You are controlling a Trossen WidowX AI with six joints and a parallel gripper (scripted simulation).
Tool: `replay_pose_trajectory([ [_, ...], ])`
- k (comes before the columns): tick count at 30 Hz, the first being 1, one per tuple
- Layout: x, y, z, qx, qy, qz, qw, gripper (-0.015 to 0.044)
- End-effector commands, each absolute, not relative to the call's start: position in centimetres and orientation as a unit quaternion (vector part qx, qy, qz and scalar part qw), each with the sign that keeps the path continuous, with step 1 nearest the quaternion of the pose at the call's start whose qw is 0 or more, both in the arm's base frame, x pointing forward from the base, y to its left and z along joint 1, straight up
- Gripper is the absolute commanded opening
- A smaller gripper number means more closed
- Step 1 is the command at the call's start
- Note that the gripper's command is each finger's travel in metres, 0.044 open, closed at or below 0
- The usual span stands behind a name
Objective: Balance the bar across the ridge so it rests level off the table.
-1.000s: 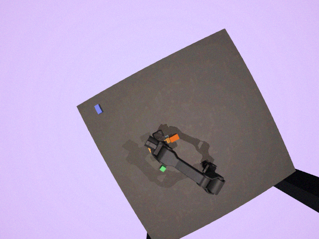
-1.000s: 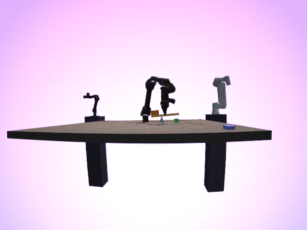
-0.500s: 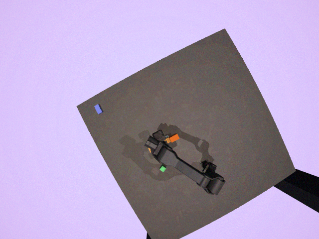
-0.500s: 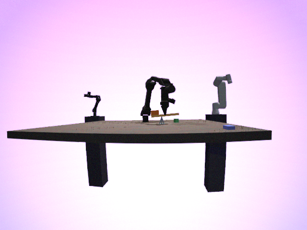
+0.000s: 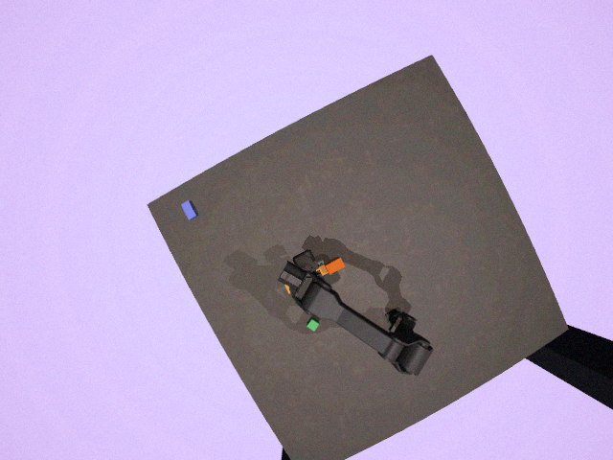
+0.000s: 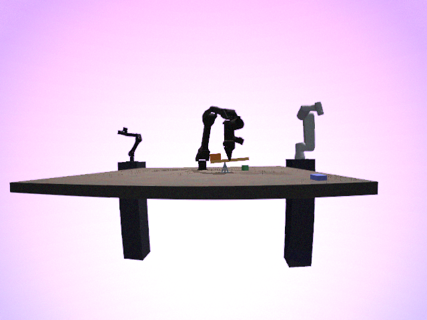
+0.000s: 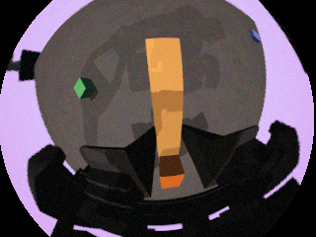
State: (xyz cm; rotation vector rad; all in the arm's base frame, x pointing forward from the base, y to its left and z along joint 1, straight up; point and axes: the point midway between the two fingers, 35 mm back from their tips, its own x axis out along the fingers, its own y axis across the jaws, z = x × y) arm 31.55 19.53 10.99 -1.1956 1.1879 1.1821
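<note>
Lilac haze surrounds the brown table [image 6: 103,187]. At its middle the gripper [image 6: 229,155] is clenched on the bar [image 6: 237,159], whose long axis runs sideways beneath it, directly over the ridge [image 6: 225,168] (right end slightly higher, weighted end [image 6: 215,157] lower).

There is no text, label, brand, number or sign that can be read on anything in these views.

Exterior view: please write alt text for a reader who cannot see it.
A black arm's gripper holds a tan bar over a small ridge on a table. An orange block sits on the bar's left end; a green cube stands nearby.
</note>
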Motion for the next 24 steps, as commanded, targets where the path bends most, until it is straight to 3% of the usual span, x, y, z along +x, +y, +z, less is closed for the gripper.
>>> replay_pose_trajectory([
  [1,31.54,19.55,10.81,-0.496,0.495,0.492,0.517,0.0],
  [24,31.53,19.56,10.62,-0.496,0.495,0.492,0.517,0.0],
])
